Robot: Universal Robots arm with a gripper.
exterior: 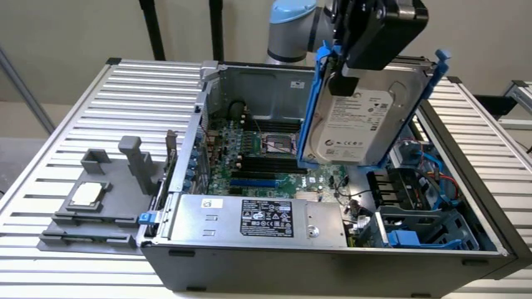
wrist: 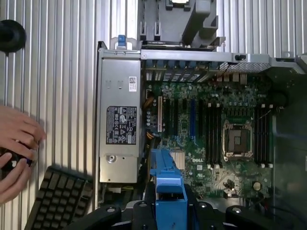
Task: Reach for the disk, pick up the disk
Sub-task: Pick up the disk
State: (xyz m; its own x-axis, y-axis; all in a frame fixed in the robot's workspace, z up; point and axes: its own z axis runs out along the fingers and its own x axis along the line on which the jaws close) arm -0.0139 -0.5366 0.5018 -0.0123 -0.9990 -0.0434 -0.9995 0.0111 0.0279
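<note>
The disk point(exterior: 359, 124), a silver-grey hard drive with a white label in a bright blue bracket point(exterior: 311, 118), hangs tilted and nearly upright above the open computer case point(exterior: 332, 268). It is clear of the case's drive bay point(exterior: 424, 227). My black gripper point(exterior: 342, 73) is shut on the disk's upper edge, just under the arm's wrist. In the wrist view the blue bracket point(wrist: 167, 177) sticks out between my fingers point(wrist: 149, 191), with the motherboard point(wrist: 211, 134) far below.
A large silver box with a black label point(exterior: 258, 218) fills the case's front. To the exterior view's left, a grey fixture point(exterior: 99, 205) holds a small square chip point(exterior: 86, 194). A person's hands point(wrist: 14, 143) and a keyboard point(wrist: 60, 199) are beside the case.
</note>
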